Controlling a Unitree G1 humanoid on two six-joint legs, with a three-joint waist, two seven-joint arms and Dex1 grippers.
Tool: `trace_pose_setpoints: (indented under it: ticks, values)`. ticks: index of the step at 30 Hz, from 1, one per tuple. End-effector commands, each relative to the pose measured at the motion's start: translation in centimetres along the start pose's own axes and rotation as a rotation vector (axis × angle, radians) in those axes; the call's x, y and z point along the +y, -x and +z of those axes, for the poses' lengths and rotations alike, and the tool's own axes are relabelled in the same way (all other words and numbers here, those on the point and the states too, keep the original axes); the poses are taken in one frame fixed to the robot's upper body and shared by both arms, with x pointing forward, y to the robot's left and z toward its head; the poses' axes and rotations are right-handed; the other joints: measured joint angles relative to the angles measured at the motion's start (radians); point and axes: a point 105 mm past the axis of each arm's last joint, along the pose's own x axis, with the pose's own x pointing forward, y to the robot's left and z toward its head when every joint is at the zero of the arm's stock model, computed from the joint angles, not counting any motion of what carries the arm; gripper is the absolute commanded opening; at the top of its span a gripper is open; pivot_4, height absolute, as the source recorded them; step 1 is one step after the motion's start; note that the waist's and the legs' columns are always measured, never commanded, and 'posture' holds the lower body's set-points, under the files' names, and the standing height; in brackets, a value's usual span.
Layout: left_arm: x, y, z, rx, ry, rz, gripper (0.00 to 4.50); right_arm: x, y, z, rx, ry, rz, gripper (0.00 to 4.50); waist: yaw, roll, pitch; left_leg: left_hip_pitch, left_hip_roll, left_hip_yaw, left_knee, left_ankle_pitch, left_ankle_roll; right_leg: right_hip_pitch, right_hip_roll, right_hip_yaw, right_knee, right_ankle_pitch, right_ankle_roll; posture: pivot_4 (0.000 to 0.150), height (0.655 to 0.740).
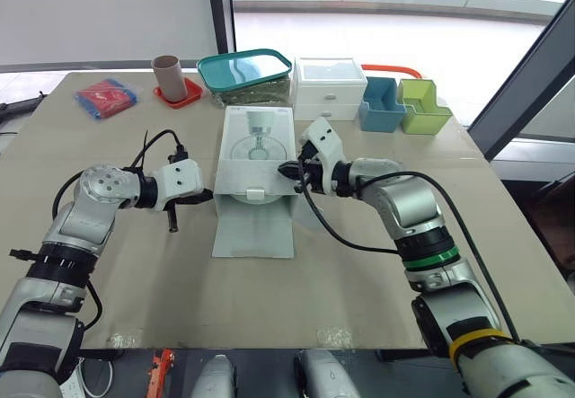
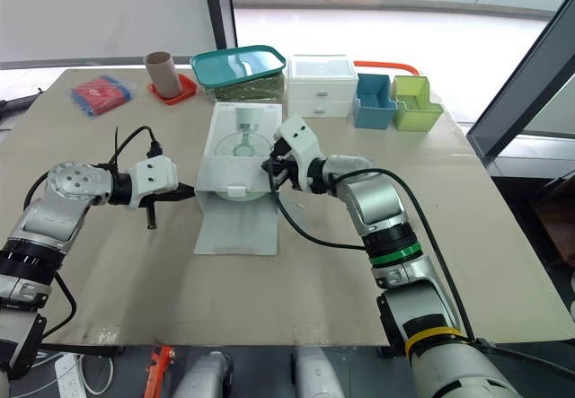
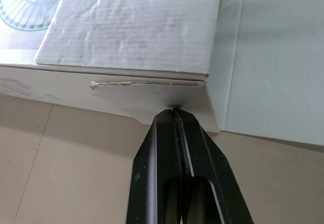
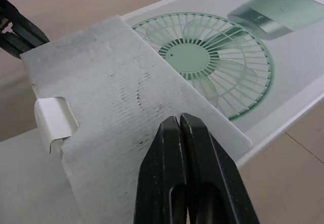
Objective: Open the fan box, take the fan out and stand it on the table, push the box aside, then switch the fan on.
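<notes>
- The fan box (image 1: 256, 151) lies flat in the middle of the tabletop (image 1: 135, 272). It is white, with a pale green fan printed on its upper face.
- Its long lid flap (image 1: 254, 232) is open and lies flat on the tabletop on the robot's side of the box.
- A shorter corrugated flap (image 4: 101, 97) with a small folded tab rests over the near part of the printed face.
- The left gripper (image 3: 174, 114) is at the box's left side. Its fingers are clenched together, with the tips touching the side wall by the near corner.
- The right gripper (image 4: 179, 119) comes in from the box's right side, also clenched with no gap. Its tips are over the face of the shorter flap, in from its edges, and do not pinch the flap.
- Along the far edge stand a red packet (image 1: 105, 98), a brown tube (image 1: 169, 76) on a red coaster, a teal-lidded container (image 1: 245, 70), a white drawer unit (image 1: 330, 88), a blue bin (image 1: 382, 104) and a green bin (image 1: 422, 106).
</notes>
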Motion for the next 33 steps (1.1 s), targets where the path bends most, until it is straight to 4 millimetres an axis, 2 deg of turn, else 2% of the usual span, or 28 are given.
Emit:
trace_pose_setpoints:
  ticks: [1, 9, 25, 29, 33]
  values:
    - [0.5, 0.5, 1.2, -0.068, 0.02, 0.035, 0.0, 0.3, 0.1, 0.4, -0.01, 0.018, 0.008, 0.04, 0.0, 0.0, 0.0, 0.0, 0.0, 0.0, 0.0, 0.0, 0.0, 0.0, 0.0, 0.0, 0.0, 0.0, 0.0, 0.15, 0.74]
    - [0.0, 0.7, 0.0, -0.07, 0.1, 0.035, 0.0, 0.5, 0.1, 0.4, -0.005, 0.023, 0.019, 0.04, 0.0, 0.0, 0.0, 0.0, 0.0, 0.0, 0.0, 0.0, 0.0, 0.0, 0.0, 0.0, 0.0, 0.0, 0.0, 0.15, 0.74]
    - [0.0, -0.4, 0.0, -0.103, 0.136, 0.069, 0.0, 0.4, 0.3, 0.4, 0.002, 0.033, 0.021, 0.04, 0.001, 0.0, 0.0, 0.0, 0.0, 0.0, 0.0, 0.0, 0.0, 0.0, -0.001, 0.0, 0.0, 0.0, 0.0, 0.15, 0.74]
    - [0.0, 0.0, 0.1, -0.098, 0.114, 0.074, 0.0, 0.4, 0.3, 0.4, 0.002, 0.035, 0.024, 0.04, 0.001, 0.0, 0.0, 0.0, 0.0, 0.0, 0.0, 0.0, 0.0, 0.0, -0.001, 0.0, 0.0, 0.0, 0.0, 0.15, 0.74]
    - [0.7, 1.2, 0.6, -0.107, 0.097, 0.111, 0.0, 0.5, 0.3, 0.5, 0.001, 0.04, 0.032, 0.04, 0.001, 0.0, 0.0, 0.0, 0.0, 0.0, 0.0, 0.0, 0.0, 0.0, -0.001, 0.0, 0.0, 0.0, 0.0, 0.15, 0.74]
